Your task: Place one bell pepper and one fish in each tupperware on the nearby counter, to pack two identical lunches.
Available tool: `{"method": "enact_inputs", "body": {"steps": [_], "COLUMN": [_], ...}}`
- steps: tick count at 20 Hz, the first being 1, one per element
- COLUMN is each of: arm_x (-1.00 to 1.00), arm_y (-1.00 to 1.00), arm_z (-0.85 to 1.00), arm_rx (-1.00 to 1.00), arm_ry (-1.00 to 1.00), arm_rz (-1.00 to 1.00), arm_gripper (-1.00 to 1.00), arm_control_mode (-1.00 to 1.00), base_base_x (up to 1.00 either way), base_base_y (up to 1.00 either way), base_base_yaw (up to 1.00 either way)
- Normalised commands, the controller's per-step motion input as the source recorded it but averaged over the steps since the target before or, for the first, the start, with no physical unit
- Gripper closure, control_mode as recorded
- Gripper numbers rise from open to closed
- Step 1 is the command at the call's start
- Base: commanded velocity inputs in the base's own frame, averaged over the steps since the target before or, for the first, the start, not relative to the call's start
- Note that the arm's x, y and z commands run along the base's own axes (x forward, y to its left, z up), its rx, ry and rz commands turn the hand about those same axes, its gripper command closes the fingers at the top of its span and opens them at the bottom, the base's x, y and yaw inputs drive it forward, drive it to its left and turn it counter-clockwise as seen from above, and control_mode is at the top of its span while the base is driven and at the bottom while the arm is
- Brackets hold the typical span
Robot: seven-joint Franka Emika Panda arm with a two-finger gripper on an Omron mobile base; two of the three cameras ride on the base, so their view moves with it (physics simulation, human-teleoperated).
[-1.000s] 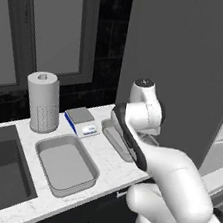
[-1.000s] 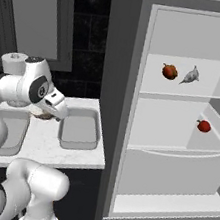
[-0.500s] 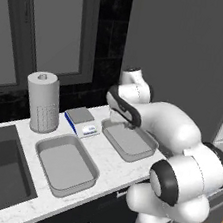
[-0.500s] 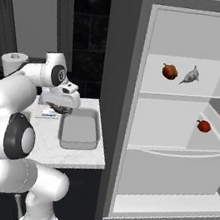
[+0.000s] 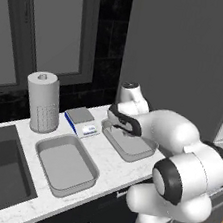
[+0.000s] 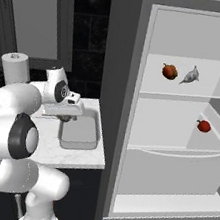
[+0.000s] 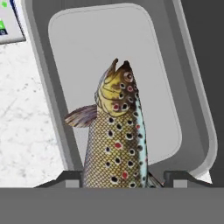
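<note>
One spotted fish (image 7: pixel 114 140) stands clamped between the tips of the tool (image 7: pixel 122 177), its head pointing to 12 o'clock over an empty tupperware (image 7: pixel 192 105) on the worktop (image 7: pixel 26 122). At 10 o'clock lies a small box (image 7: pixel 8 22). Nothing blocks the container below.

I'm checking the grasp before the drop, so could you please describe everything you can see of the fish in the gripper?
The fish is a trout-like one: golden-brown scaly skin with dark and red spots, a pale bluish back edge, one brown fin fanned out sideways. It points head-first away from the gripper, whose fingertips clamp its rear body; the tail is hidden. It hangs above the empty grey tupperware on the white marbled counter.
</note>
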Motion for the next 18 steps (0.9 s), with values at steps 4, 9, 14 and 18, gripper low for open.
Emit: {"method": "enact_inputs", "body": {"steps": [4, 9, 14, 18], "arm_x": [0.03, 0.62, 0.65, 0.27], "arm_y": [-0.46, -0.17, 0.02, 0.0], "arm_z": [-0.02, 0.0, 0.0, -0.13], "arm_rx": [0.13, 0.05, 0.0, 0.0], "arm_ry": [-0.21, 0.05, 0.13, -0.01], "arm_rz": [0.13, 0.09, 0.03, 0.0], "arm_gripper": [1.0, 1.0, 1.0, 1.0], "arm_control_mode": [-1.0, -1.0, -1.0, -1.0], "base_base_x": [0.0, 0.0, 0.0, 0.0], "base_base_y": [0.0, 0.0, 0.0, 0.0], "base_base_yaw": [0.0, 0.0, 0.0, 0.0]}}
